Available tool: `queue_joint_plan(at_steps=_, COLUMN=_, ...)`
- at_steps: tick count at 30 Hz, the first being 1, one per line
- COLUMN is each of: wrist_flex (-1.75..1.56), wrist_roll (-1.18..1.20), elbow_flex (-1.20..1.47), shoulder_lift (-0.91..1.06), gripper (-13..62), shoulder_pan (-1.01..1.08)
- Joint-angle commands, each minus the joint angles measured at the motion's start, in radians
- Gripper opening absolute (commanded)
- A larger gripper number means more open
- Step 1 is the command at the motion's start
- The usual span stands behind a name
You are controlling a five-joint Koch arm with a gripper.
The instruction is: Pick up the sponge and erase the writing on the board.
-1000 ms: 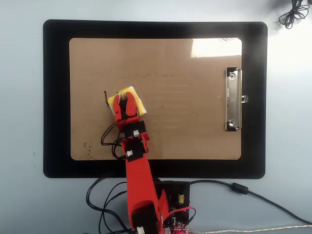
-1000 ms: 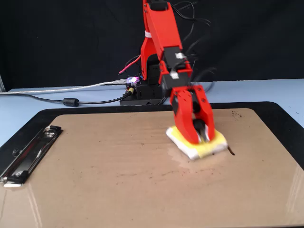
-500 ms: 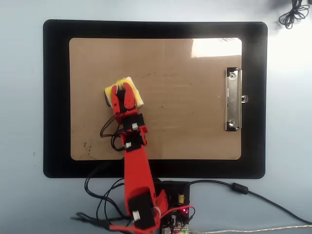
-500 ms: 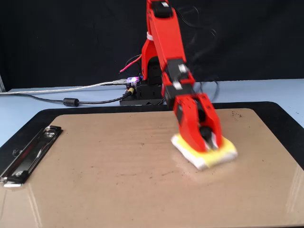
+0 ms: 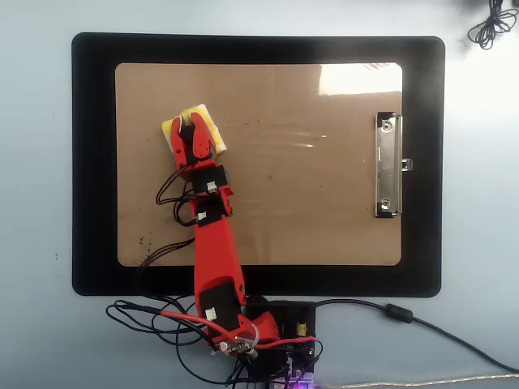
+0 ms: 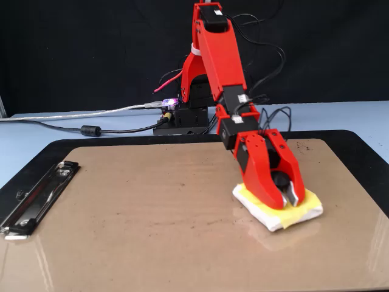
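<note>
The tan board (image 5: 308,203) lies on a black mat (image 5: 93,162), with its silver clip (image 5: 388,166) at the right in the overhead view. The small yellow sponge (image 5: 171,130) rests flat on the board's upper left part. My red gripper (image 5: 193,128) presses down on it, shut on the black knob at its centre. In the fixed view the sponge (image 6: 306,208) sits right of the middle of the board (image 6: 134,219), under the gripper (image 6: 287,199). The writing shows in neither view; only faint specks and pale glossy smears (image 5: 284,138) mark the board.
The arm's base with its circuit board and loose wires (image 5: 259,340) stands at the mat's near edge. A black cable with a ferrite bead (image 5: 399,312) runs off to the right. A coiled cord (image 5: 491,20) lies at the top right corner.
The gripper has slid the sponge away from the base, up and left in the overhead view. A short dark stroke beside the sponge one second ago no longer shows.
</note>
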Motion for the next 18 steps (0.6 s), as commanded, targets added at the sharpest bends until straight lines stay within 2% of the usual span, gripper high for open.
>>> queue_joint_plan(at_steps=1, wrist_flex=-0.005, wrist_roll=-0.029, elbow_flex=0.107, shoulder_lift=0.075, gripper=-8.0, shoulder_pan=-0.048)
queue_joint_plan(at_steps=6, wrist_flex=-0.009, wrist_roll=-0.035, elbow_flex=0.528, shoulder_lift=0.456, gripper=-8.0, shoulder_pan=-0.11)
queue_joint_plan(at_steps=8, wrist_flex=-0.009, wrist_roll=-0.035, elbow_flex=0.548, shoulder_lift=0.482, gripper=-8.0, shoulder_pan=-0.133)
queue_joint_plan(at_steps=10, wrist_flex=-0.02, wrist_roll=-0.035, elbow_flex=0.446, shoulder_lift=0.376, gripper=-7.9, shoulder_pan=-0.167)
queue_joint_plan(at_steps=14, wrist_flex=-0.025, wrist_roll=-0.035, elbow_flex=0.018, shoulder_lift=-0.018, gripper=-8.0, shoulder_pan=-0.166)
queue_joint_plan(at_steps=16, wrist_flex=-0.025, wrist_roll=-0.035, elbow_flex=-0.035, shoulder_lift=-0.066, gripper=-8.0, shoulder_pan=-0.164)
queue_joint_plan(at_steps=18, wrist_flex=-0.025, wrist_roll=-0.035, elbow_flex=0.069, shoulder_lift=0.003, gripper=-7.9, shoulder_pan=-0.161)
